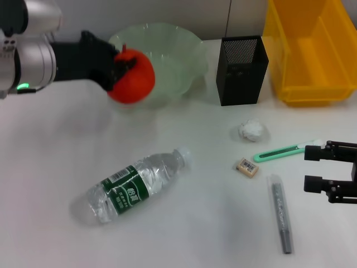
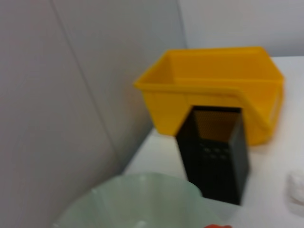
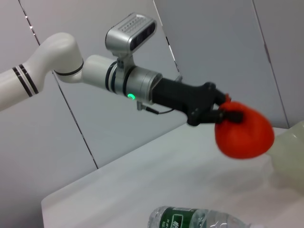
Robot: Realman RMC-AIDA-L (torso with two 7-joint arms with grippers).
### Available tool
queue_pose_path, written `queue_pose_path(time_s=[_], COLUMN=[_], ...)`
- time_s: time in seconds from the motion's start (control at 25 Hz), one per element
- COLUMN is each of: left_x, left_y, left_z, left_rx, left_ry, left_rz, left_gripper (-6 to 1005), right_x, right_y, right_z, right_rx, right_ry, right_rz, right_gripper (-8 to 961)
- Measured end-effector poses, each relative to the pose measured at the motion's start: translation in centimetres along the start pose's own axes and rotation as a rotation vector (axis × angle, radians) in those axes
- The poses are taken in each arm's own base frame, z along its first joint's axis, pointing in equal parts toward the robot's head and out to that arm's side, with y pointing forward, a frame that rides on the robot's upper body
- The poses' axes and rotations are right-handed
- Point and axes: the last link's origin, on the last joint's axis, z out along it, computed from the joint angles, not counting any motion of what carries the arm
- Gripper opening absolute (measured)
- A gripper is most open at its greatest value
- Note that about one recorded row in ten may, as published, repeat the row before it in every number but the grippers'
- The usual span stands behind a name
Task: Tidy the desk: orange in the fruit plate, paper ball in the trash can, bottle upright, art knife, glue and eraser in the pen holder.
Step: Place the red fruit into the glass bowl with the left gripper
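One orange is pinched in the left hand, held at the plate's near-left rim, just short of its bowl; right hand, spread, idles farther off by the knife

On my white desk: green fruit plate, mesh pen holder, yellow bin, toppled water bottle, paper ball, eraser, green art knife, grey glue stick.
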Motion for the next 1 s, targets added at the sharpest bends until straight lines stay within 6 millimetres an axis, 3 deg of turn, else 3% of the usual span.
queue_pose_path(time_s=[0.44, 1.0], left_x=[0.8, 1.7], left_y=[-1.9, -1.1], left_z=[2.8, 6.1], left_rx=[0.208, 0.264], left_ry=[0.01, 0.068], left_rz=[0.036, -0.002], left_gripper=[69, 71], right_x=[0.6, 1.1], right_y=[0.3, 0.4], right_z=[0.2, 0.5], right_rx=[-0.018, -0.031], right_ry=[-0.013, -0.023], right_rz=[0.013, 0.019], right_gripper=[729, 729])
